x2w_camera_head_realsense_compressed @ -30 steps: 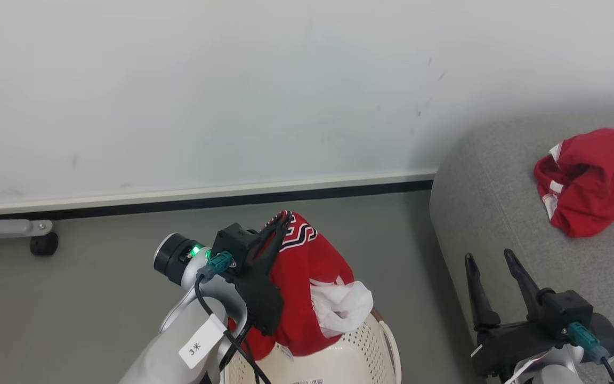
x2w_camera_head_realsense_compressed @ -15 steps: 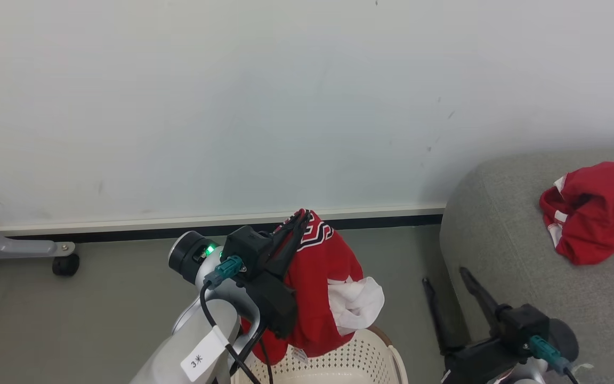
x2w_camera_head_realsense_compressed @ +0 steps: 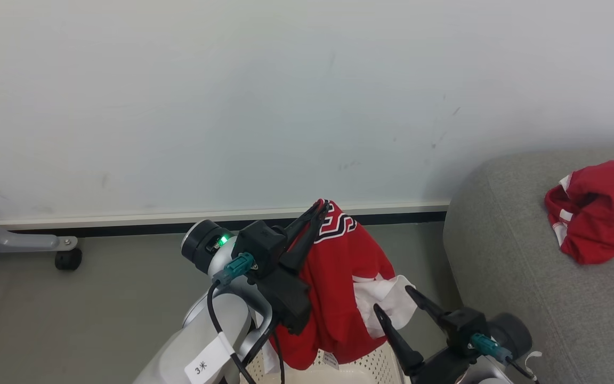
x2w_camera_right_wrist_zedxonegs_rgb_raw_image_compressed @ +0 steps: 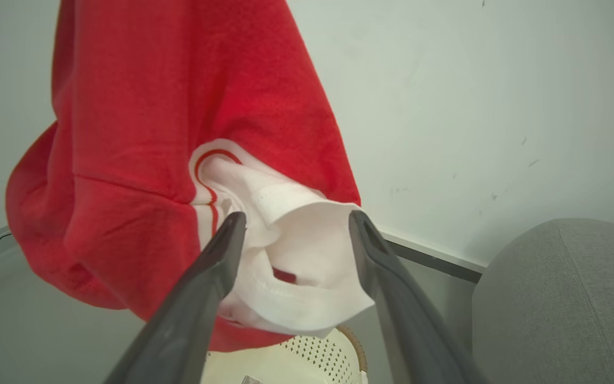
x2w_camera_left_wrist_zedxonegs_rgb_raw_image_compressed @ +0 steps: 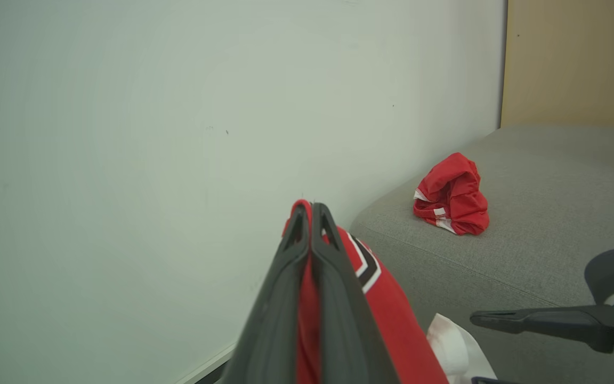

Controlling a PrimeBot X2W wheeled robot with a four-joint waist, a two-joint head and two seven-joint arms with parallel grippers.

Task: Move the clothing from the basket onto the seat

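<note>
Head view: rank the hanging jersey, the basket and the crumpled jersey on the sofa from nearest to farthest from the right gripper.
1. hanging jersey: nearest; its white lining is right at the open fingertips of the right gripper.
2. basket: just below the gripper, under the hanging jersey.
3. crumpled jersey: farthest, off to the right on the sofa.
</note>
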